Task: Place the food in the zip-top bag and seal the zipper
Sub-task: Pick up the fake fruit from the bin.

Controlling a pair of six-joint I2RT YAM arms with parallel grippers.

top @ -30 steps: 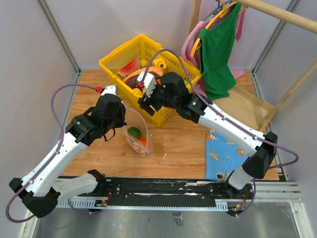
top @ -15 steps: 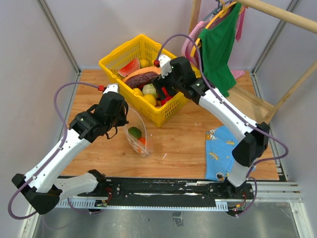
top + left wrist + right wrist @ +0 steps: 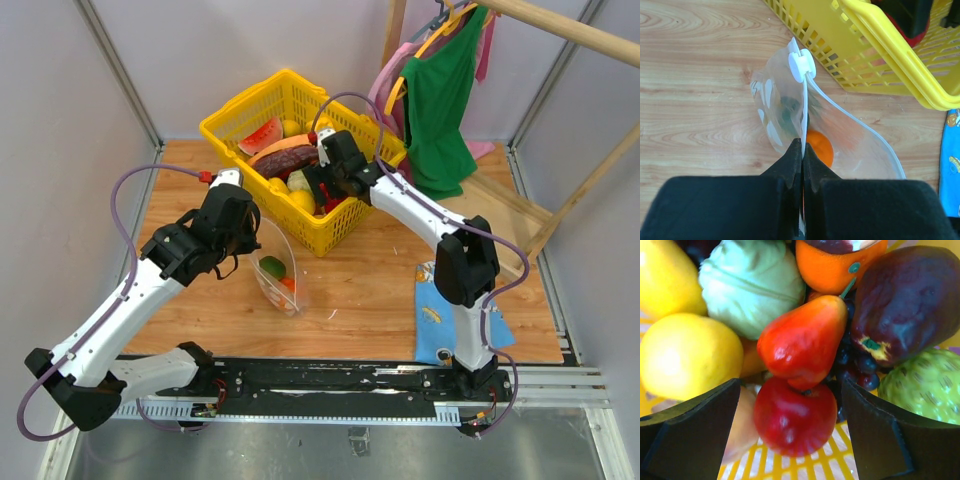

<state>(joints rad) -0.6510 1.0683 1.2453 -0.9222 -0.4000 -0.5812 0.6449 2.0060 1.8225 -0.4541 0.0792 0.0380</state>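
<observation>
The clear dotted zip-top bag (image 3: 277, 270) stands open on the wood, with a green fruit (image 3: 271, 266) and an orange fruit (image 3: 819, 147) inside. My left gripper (image 3: 802, 145) is shut on the bag's zipper rim (image 3: 803, 105), near its white slider (image 3: 800, 66). My right gripper (image 3: 792, 405) is open, down inside the yellow basket (image 3: 232, 115). A red apple (image 3: 794, 417) lies between its fingers (image 3: 695, 425), under a red-orange pear-shaped fruit (image 3: 802, 340). Yellow lemons (image 3: 687, 355), a pale green vegetable (image 3: 752, 285), a purple fruit (image 3: 910, 300) and grapes (image 3: 852, 365) surround them.
A watermelon slice (image 3: 262, 135) lies in the basket's back. A blue patterned cloth (image 3: 450, 310) lies at the front right. Green and pink clothes (image 3: 440, 100) hang from a wooden rack at the back right. Grey walls close off the table's left and rear.
My right arm swung from beside the bag back over the basket and lowered its open gripper among the fruit. My left gripper kept holding the bag's rim.
</observation>
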